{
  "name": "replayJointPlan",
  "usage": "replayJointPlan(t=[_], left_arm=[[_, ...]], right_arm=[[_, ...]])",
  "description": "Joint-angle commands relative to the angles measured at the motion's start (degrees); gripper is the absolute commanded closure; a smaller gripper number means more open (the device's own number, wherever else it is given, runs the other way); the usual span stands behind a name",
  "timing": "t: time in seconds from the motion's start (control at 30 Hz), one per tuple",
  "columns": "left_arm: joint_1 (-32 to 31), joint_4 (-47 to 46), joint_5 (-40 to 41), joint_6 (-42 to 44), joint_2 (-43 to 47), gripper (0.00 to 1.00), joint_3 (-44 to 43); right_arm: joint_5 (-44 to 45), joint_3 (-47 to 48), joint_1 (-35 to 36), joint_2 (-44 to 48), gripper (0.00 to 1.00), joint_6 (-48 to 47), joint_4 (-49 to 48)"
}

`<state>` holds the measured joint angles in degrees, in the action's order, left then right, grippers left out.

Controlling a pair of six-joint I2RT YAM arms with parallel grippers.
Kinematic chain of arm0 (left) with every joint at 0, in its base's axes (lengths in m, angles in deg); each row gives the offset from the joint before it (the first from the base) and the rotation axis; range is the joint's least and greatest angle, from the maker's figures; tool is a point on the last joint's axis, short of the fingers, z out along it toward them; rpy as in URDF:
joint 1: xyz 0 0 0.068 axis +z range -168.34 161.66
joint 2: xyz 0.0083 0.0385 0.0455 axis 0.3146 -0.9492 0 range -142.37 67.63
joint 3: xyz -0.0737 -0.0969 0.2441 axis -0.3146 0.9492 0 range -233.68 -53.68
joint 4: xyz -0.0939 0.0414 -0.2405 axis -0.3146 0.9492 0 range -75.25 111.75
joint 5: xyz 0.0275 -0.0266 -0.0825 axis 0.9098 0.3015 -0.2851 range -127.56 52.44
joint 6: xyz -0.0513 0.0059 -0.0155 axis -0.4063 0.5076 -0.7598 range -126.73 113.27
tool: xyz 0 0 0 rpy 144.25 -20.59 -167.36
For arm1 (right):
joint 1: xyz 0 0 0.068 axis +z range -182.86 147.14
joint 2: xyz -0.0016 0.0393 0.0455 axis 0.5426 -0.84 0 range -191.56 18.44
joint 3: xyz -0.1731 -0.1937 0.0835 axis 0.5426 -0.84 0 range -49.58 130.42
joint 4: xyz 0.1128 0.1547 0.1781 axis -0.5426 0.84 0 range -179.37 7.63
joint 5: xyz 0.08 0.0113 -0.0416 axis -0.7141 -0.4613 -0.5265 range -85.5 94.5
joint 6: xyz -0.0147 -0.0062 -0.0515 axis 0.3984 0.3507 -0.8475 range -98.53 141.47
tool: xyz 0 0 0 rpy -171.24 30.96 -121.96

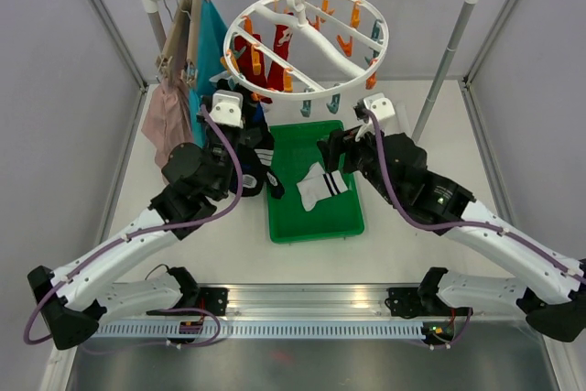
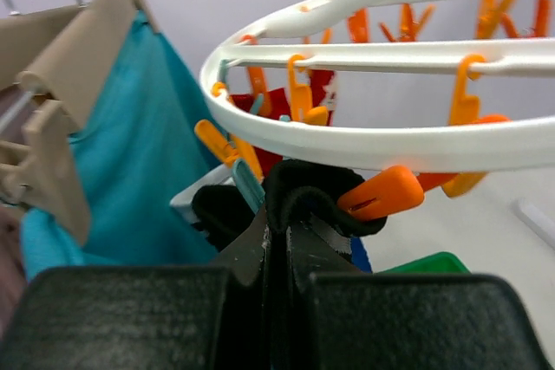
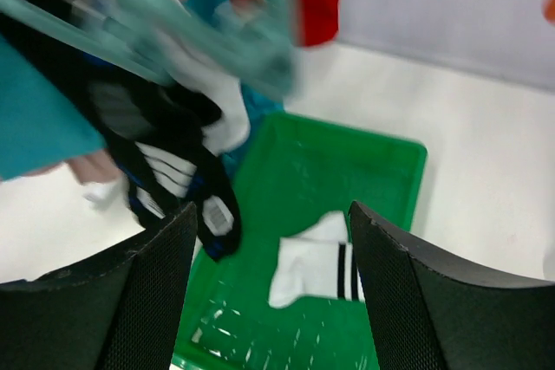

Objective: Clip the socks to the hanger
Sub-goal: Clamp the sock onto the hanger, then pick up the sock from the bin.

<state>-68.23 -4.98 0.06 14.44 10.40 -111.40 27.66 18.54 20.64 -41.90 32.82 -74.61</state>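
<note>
The round white hanger (image 1: 307, 34) hangs from the rail, with orange and teal clips around its ring. Red socks (image 1: 255, 57) are clipped inside it. My left gripper (image 2: 277, 223) is shut on a black sock (image 2: 308, 188) held just under the ring (image 2: 373, 140). An orange clip (image 2: 381, 195) lies against that sock's fold. The rest of the black sock (image 1: 267, 171) dangles over the tray's left edge. My right gripper (image 3: 273, 240) stands open with nothing in it, above a white sock with black stripes (image 3: 316, 262) lying in the green tray (image 3: 381, 162).
A teal cloth (image 1: 212, 43) and a pink garment (image 1: 168, 121) hang on slim hangers at the rail's left end. The rail's right post (image 1: 449, 57) slants down to the table. Grey walls close in both sides.
</note>
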Motion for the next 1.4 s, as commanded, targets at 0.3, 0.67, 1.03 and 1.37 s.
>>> replayJointPlan(t=[0.3,0.67,1.03,1.37], left_arm=[[4.5,0.7,5.2,0.5,0.5,0.94,-5.4],[4.8,2.9,1.0,-5.0,0.5,0.93,-3.7],[4.8,3.5,-0.6,-6.3,0.3,0.92,-3.6],[4.8,3.3,-1.2,-7.0,0.4,0.90,-3.1]], right_arm=[[11.0,-7.2,-0.9,-12.9,0.22,17.8,8.4],[3.6,-11.8,-8.1,-24.9,0.27,30.6,0.2],[6.5,-9.9,-8.8,-35.1,0.34,45.2,2.0],[9.8,-10.7,-8.8,-38.3,0.36,53.6,4.5]])
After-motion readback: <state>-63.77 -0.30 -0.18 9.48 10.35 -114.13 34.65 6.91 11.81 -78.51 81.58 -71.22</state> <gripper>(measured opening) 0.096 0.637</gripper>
